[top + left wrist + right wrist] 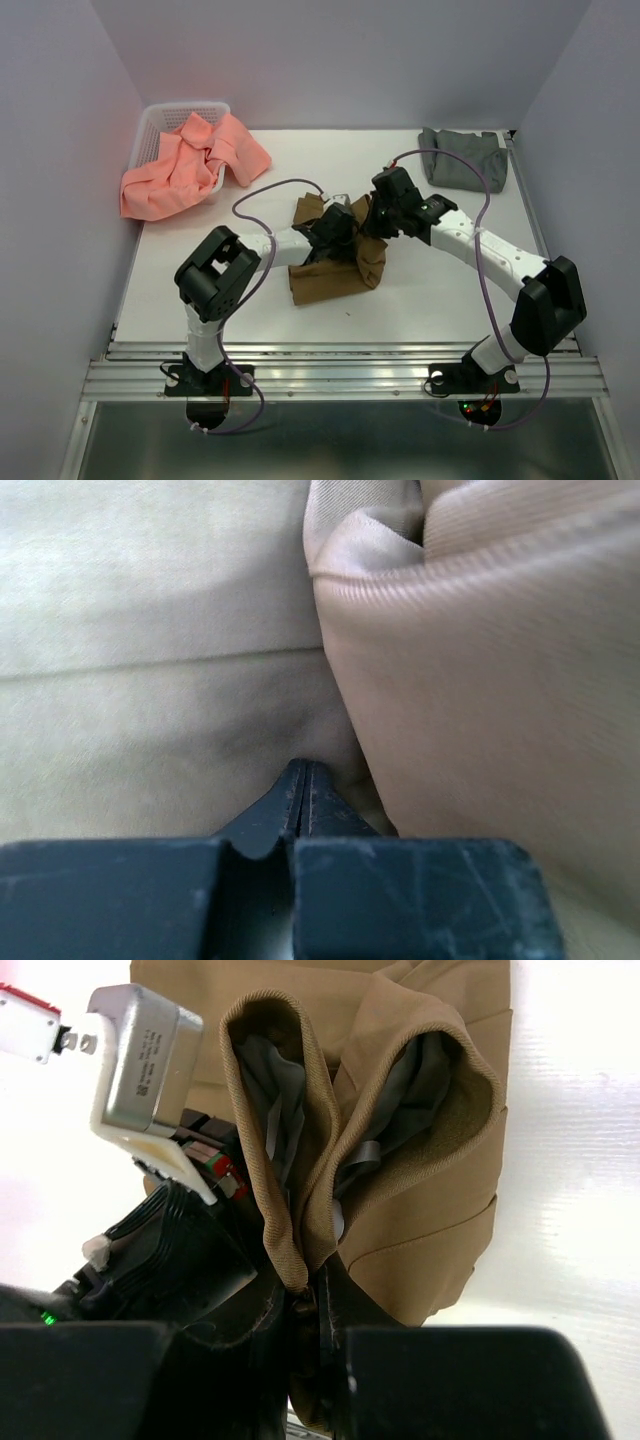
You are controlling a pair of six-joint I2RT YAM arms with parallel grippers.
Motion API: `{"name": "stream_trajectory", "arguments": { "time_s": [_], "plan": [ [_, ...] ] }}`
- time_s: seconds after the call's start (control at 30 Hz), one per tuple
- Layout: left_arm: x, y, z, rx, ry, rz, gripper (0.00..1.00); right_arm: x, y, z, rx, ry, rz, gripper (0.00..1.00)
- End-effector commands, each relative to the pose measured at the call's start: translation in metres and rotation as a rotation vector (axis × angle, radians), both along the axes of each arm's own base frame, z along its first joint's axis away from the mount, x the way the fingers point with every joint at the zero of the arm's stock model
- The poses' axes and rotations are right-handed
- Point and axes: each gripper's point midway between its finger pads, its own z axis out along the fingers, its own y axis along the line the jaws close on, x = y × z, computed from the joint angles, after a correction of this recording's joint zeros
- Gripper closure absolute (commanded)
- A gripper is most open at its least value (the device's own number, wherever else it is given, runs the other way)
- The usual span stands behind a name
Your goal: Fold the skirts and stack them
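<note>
The tan-brown skirt [335, 272] lies bunched in the middle of the table. My right gripper [388, 212] [318, 1285] is shut on a doubled edge of it, and the cloth [420, 1210] rises from the jaws in two looped folds with grey lining inside. My left gripper [333, 228] [303, 772] is shut, its tips resting against flat tan cloth [150, 730], with a raised fold [480, 680] just to their right; no cloth shows between its jaws. The salmon-pink skirt [190, 165] spills out of the basket at the back left. The grey skirt [462, 160] lies at the back right.
A white lattice basket [150, 125] stands in the back left corner, half under the pink cloth. The left arm's wrist camera box [140, 1060] sits very close to my right gripper. Purple cables loop over both arms. Walls close in the table on three sides.
</note>
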Motion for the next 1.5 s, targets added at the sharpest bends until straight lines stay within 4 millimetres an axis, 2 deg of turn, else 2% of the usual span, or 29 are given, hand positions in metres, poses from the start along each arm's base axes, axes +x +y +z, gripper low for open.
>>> {"name": "stream_trajectory", "arguments": {
  "time_s": [0.0, 0.1, 0.3, 0.4, 0.57, 0.67, 0.83, 1.0, 1.2, 1.3, 1.47],
  "plan": [
    [0.003, 0.006, 0.047, -0.029, -0.068, 0.037, 1.0, 0.011, 0.014, 0.01, 0.076, -0.049, -0.032, 0.99],
    [0.007, 0.012, 0.073, -0.033, -0.12, 0.053, 1.0, 0.01, 0.011, 0.007, 0.069, -0.047, -0.038, 0.99],
    [0.0, 0.048, 0.086, 0.054, -0.124, 0.129, 1.0, 0.008, 0.011, -0.001, 0.056, -0.031, -0.031, 0.99],
    [-0.004, 0.07, 0.076, 0.1, -0.112, 0.17, 1.0, 0.008, 0.013, 0.001, 0.059, -0.03, -0.016, 0.99],
    [-0.008, 0.11, 0.047, 0.168, -0.063, 0.242, 1.0, 0.008, 0.019, 0.009, 0.088, -0.046, 0.007, 0.99],
    [-0.006, 0.122, 0.039, 0.164, -0.06, 0.258, 1.0, 0.011, 0.02, 0.011, 0.092, -0.053, 0.002, 0.99],
    [-0.011, 0.119, 0.016, 0.166, -0.021, 0.223, 1.0, 0.014, 0.021, 0.018, 0.1, -0.07, -0.004, 0.99],
    [-0.02, 0.12, -0.011, 0.178, 0.029, 0.219, 1.0, 0.01, 0.016, 0.04, 0.112, -0.109, -0.002, 0.99],
    [-0.022, 0.121, -0.018, 0.181, 0.039, 0.218, 1.0, 0.001, 0.015, 0.064, 0.146, -0.132, 0.03, 0.99],
    [-0.024, 0.12, -0.02, 0.175, 0.046, 0.214, 1.0, -0.001, 0.021, 0.066, 0.167, -0.123, 0.051, 0.99],
    [-0.027, 0.121, -0.022, 0.171, 0.057, 0.215, 1.0, -0.004, 0.041, 0.052, 0.204, -0.068, 0.106, 0.99]
  ]
}}
